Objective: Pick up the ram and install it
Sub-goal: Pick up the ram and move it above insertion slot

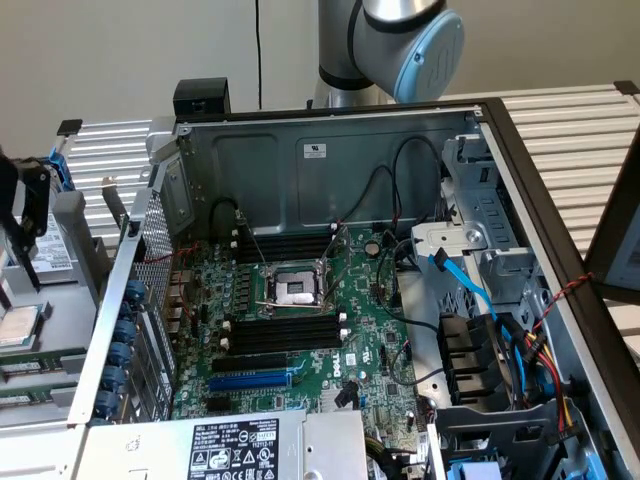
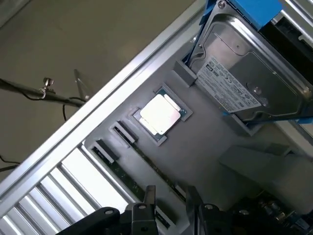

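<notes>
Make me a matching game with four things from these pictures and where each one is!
Things
1. hard drive
2. processor chip
3. blue slot
4. hand

Places
A. on the green motherboard
B. lying flat in a square pocket of the grey tray
C. tucked in a blue frame
D. hovering open over the grey tray

Pairs: 1-C, 2-B, 3-A, 4-D

The slatted table (image 1: pixel 565 125) bears an open computer case (image 1: pixel 330 160).
</notes>
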You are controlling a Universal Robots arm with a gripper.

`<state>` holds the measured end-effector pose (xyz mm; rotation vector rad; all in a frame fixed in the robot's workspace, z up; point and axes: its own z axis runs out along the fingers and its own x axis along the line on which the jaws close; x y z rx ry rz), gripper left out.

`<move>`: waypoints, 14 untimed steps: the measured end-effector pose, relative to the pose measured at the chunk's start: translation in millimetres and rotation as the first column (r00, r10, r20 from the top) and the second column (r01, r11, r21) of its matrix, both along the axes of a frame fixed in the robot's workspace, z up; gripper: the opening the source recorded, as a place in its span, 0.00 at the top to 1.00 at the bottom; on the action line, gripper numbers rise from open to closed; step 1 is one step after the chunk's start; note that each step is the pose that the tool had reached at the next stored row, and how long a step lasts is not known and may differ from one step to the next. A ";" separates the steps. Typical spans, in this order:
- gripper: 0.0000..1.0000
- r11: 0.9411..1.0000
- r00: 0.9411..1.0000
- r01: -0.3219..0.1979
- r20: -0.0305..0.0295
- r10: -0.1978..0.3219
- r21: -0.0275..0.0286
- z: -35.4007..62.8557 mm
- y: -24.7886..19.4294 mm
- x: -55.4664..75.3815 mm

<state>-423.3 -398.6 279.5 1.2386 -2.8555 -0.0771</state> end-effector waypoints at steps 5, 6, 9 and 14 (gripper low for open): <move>0.62 0.996 0.996 -0.091 0.000 0.091 0.000 -4.6 0.0 0.0; 0.62 0.994 0.994 -0.109 0.000 0.109 0.000 -5.4 0.0 0.0; 0.62 0.986 0.986 -0.164 0.000 0.164 0.000 -8.1 0.0 0.0; 0.62 0.968 0.968 -0.252 0.000 0.252 0.000 -12.5 0.0 0.0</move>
